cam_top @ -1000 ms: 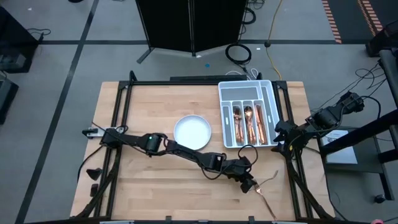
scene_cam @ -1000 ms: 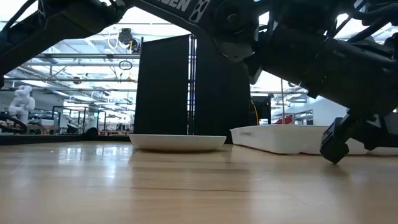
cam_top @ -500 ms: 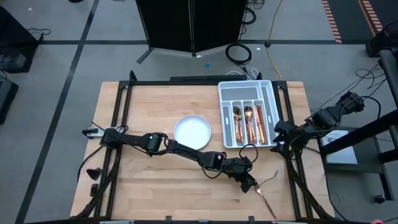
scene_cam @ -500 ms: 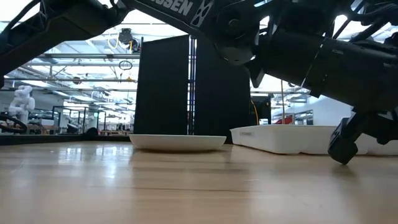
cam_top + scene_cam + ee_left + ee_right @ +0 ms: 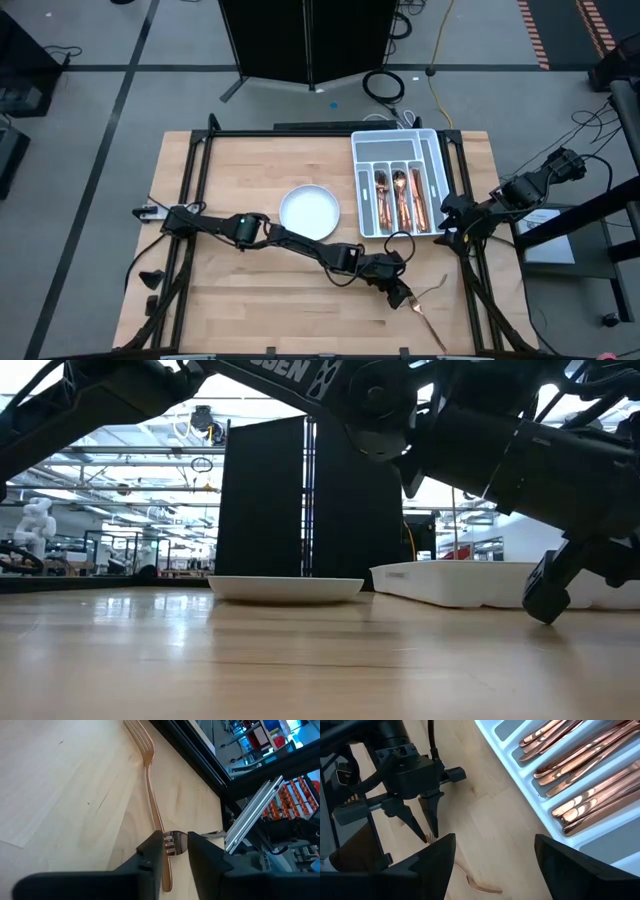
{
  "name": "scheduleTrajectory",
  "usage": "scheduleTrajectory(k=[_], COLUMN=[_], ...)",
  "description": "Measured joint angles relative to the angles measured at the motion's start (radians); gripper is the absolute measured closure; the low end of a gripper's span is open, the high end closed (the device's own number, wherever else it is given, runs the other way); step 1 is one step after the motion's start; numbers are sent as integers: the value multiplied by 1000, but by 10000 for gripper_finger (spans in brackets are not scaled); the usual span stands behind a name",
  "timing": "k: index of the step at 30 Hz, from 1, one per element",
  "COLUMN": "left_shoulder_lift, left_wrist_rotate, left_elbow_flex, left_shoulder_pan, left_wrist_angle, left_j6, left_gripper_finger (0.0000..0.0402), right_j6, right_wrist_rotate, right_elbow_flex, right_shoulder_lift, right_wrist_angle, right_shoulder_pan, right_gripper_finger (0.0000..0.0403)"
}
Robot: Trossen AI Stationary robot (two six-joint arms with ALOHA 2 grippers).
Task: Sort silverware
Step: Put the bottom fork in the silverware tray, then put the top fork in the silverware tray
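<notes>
Since a second ago the left tool (image 5: 175,851) has narrowed its fingers around the handle of the copper fork (image 5: 150,780) lying flat on the table (image 5: 240,290), not yet visibly clamped. The fork's tines point away beyond the fingertips. Thin, stiff and slick, it should be pinched mid-handle. The right tool (image 5: 492,851) waits released beside the cutlery tray (image 5: 432,150).
</notes>
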Motion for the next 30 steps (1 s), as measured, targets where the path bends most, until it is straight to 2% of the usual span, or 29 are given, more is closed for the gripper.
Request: scheduleTrajectory(k=[5,11,15,19,24,26,30], left_shoulder_lift=[-1,-2,-2,-23,-82,-114,-182], left_wrist_rotate=[18,32,27,70,46,50,13], left_elbow_flex=[0,0,0,-2,-9,-13,-11], left_shoulder_pan=[-2,-2,14,52,105,117,101], left_wrist_angle=[-51,-56,-49,-41,-173,-240,-249], left_j6=[8,8,-4,-11,118,213,370], left_gripper_finger=[361,396,400,401,401,401,401], right_j6=[0,-4,-11,-11,-44,-76,-158], right_wrist_rotate=[0,29,46,47,46,35,-39], right_elbow_flex=[0,0,0,0,0,0,-5], right_shoulder_lift=[0,1,1,1,1,7,44], right_wrist_angle=[1,10,16,16,14,14,45], right_shoulder_pan=[0,0,0,0,2,11,59], right_gripper_finger=[140,140,140,140,140,140,140])
